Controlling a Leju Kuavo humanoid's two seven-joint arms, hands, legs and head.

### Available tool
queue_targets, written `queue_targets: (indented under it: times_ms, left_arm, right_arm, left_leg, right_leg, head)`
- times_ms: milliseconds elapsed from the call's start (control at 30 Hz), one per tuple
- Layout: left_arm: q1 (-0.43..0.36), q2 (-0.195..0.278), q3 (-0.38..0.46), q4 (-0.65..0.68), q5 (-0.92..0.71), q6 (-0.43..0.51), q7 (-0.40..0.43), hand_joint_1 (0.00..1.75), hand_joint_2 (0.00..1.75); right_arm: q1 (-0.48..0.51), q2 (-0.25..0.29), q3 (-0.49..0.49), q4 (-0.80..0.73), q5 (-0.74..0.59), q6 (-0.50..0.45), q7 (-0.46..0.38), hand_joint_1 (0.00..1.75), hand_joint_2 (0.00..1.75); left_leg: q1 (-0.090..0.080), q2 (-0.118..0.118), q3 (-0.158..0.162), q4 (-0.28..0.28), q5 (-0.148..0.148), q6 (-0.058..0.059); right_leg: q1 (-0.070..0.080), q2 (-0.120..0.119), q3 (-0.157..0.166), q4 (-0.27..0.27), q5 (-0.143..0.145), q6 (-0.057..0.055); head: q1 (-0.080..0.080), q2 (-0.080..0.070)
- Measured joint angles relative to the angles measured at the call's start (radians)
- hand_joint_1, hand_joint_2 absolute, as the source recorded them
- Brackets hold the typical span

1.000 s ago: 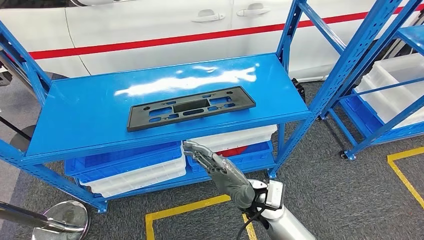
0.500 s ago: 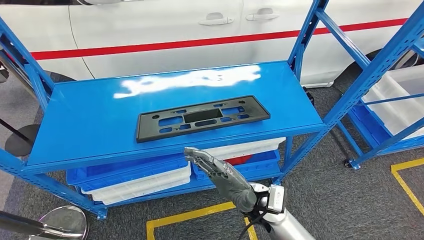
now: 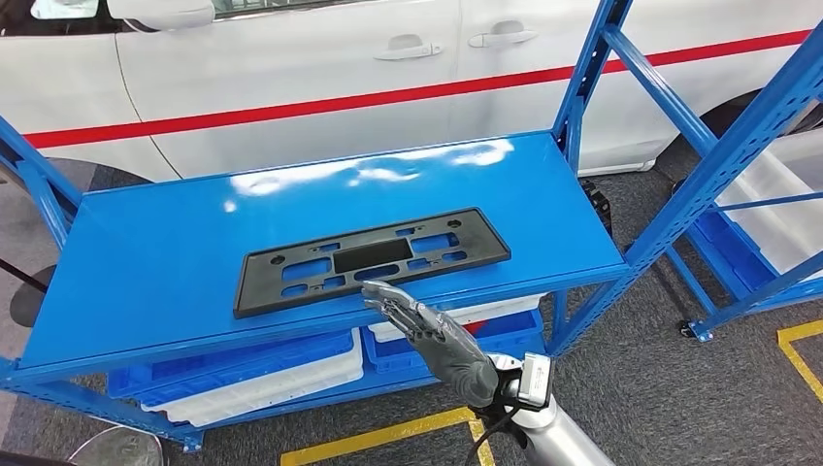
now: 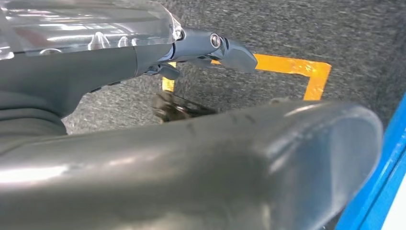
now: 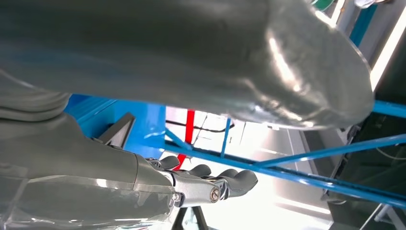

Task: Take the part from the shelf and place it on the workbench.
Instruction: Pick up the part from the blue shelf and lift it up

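One black part (image 3: 372, 259), a flat rectangular frame with cut-outs, lies lengthwise on the top deck of your blue shelf (image 3: 155, 262), near its front edge. Below it sit two white bins (image 3: 262, 379) in blue trays. A white car (image 3: 291, 68) with a red stripe stands behind; a second blue rack (image 3: 747, 126) is to the right. The floor is grey carpet with yellow tape (image 3: 388, 432). Your right hand (image 3: 432, 335) reaches forward, fingers extended and apart, holding nothing, fingertips at the part's front edge. Your left hand (image 4: 206, 48) hangs over the floor, fingers straight, empty.
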Motion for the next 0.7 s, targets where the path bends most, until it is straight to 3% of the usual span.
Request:
queue_targets:
  times_ms: [67, 133, 167, 300, 367, 433, 467, 500, 533, 600, 667, 700]
  left_arm:
    - [0.003, 0.001, 0.000, 0.000, 0.000, 0.006, 0.008, 0.00, 0.00]
    - [0.004, 0.002, 0.001, 0.000, 0.001, 0.009, 0.012, 0.00, 0.00]
    - [0.004, 0.002, 0.001, 0.000, 0.001, 0.011, 0.014, 0.00, 0.00]
    - [0.006, 0.001, 0.002, 0.000, -0.003, 0.021, 0.024, 0.00, 0.00]
    - [0.004, 0.001, 0.002, 0.000, -0.012, 0.036, 0.045, 0.00, 0.00]
    - [0.003, 0.001, 0.002, 0.000, -0.027, 0.052, 0.082, 0.00, 0.00]
    - [0.003, 0.001, 0.002, 0.000, -0.037, 0.062, 0.106, 0.00, 0.00]
    - [0.005, 0.001, 0.000, 0.000, -0.048, 0.072, 0.130, 0.00, 0.00]
    - [0.006, 0.000, -0.001, 0.000, -0.058, 0.081, 0.152, 0.00, 0.00]
    - [0.007, -0.002, -0.003, 0.000, -0.070, 0.095, 0.179, 0.00, 0.00]
    - [0.006, -0.003, -0.004, 0.000, -0.076, 0.104, 0.192, 0.00, 0.00]
    - [0.006, -0.004, -0.004, 0.000, -0.080, 0.106, 0.194, 0.00, 0.00]
  right_arm:
    - [-0.002, 0.000, 0.000, 0.005, 0.001, 0.000, 0.000, 0.00, 0.00]
    - [-0.007, 0.001, 0.000, 0.011, 0.002, 0.001, 0.000, 0.00, 0.00]
    - [-0.010, 0.001, 0.000, 0.013, 0.002, 0.000, 0.000, 0.00, 0.00]
    - [-0.030, 0.002, 0.000, 0.025, 0.001, -0.012, 0.009, 0.00, 0.00]
    - [-0.048, 0.004, 0.000, 0.042, 0.000, -0.031, 0.028, 0.00, 0.87]
    - [-0.056, 0.008, 0.001, 0.071, 0.012, -0.063, 0.054, 0.00, 1.75]
    - [-0.058, 0.009, 0.001, 0.088, 0.031, -0.090, 0.066, 0.00, 1.75]
    - [-0.062, 0.012, 0.001, 0.108, 0.059, -0.125, 0.075, 0.00, 1.75]
    - [-0.070, 0.014, 0.000, 0.128, 0.092, -0.164, 0.081, 0.00, 1.75]
    - [-0.087, 0.017, 0.000, 0.161, 0.167, -0.248, 0.089, 0.00, 1.75]
    - [-0.096, 0.020, -0.001, 0.182, 0.256, -0.340, 0.103, 0.00, 1.75]
    - [-0.097, 0.021, -0.002, 0.190, 0.312, -0.393, 0.113, 0.00, 1.75]
  left_leg:
    - [-0.001, 0.001, 0.025, -0.120, 0.094, 0.008]
    - [-0.006, 0.003, 0.052, -0.224, 0.159, 0.018]
    - [-0.009, 0.004, 0.056, -0.244, 0.172, 0.023]
    - [-0.006, 0.002, 0.073, -0.259, 0.173, 0.041]
    - [-0.003, 0.001, 0.083, -0.264, 0.170, 0.046]
    - [-0.002, 0.000, 0.089, -0.265, 0.162, 0.048]
    - [-0.001, 0.000, 0.094, -0.265, 0.157, 0.047]
    - [0.000, -0.001, 0.100, -0.264, 0.152, 0.045]
    - [0.002, -0.002, 0.109, -0.264, 0.147, 0.042]
    - [0.004, -0.003, 0.124, -0.264, 0.135, 0.033]
    - [0.006, -0.005, 0.128, -0.263, 0.127, 0.020]
    - [0.005, -0.005, 0.128, -0.259, 0.126, 0.012]
  right_leg:
    - [0.001, 0.001, 0.025, 0.003, -0.021, 0.003]
    - [0.003, 0.000, 0.039, 0.007, -0.039, 0.010]
    - [0.003, 0.000, 0.041, 0.010, -0.045, 0.016]
    - [0.001, 0.001, 0.033, 0.045, -0.065, 0.037]
    - [-0.006, 0.001, -0.018, 0.138, -0.107, 0.051]
    - [-0.017, 0.000, -0.101, 0.263, -0.150, 0.064]
    - [-0.023, 0.000, -0.131, 0.296, -0.151, 0.069]
    - [-0.028, 0.000, -0.144, 0.296, -0.133, 0.072]
    - [-0.033, -0.001, -0.138, 0.256, -0.093, 0.074]
    - [-0.036, -0.001, -0.096, 0.123, -0.007, 0.075]
    - [-0.031, -0.001, -0.070, 0.042, 0.020, 0.065]
    - [-0.027, -0.001, -0.069, 0.034, 0.014, 0.059]
  head:
    - [0.000, 0.000]
    - [0.000, 0.000]
    - [0.000, 0.000]
    - [0.000, 0.000]
    - [0.000, 0.000]
    - [0.000, 0.000]
    - [0.000, 0.000]
    - [0.000, 0.000]
    - [0.000, 0.000]
    - [0.000, 0.000]
    - [0.001, 0.000]
    - [0.001, 0.000]
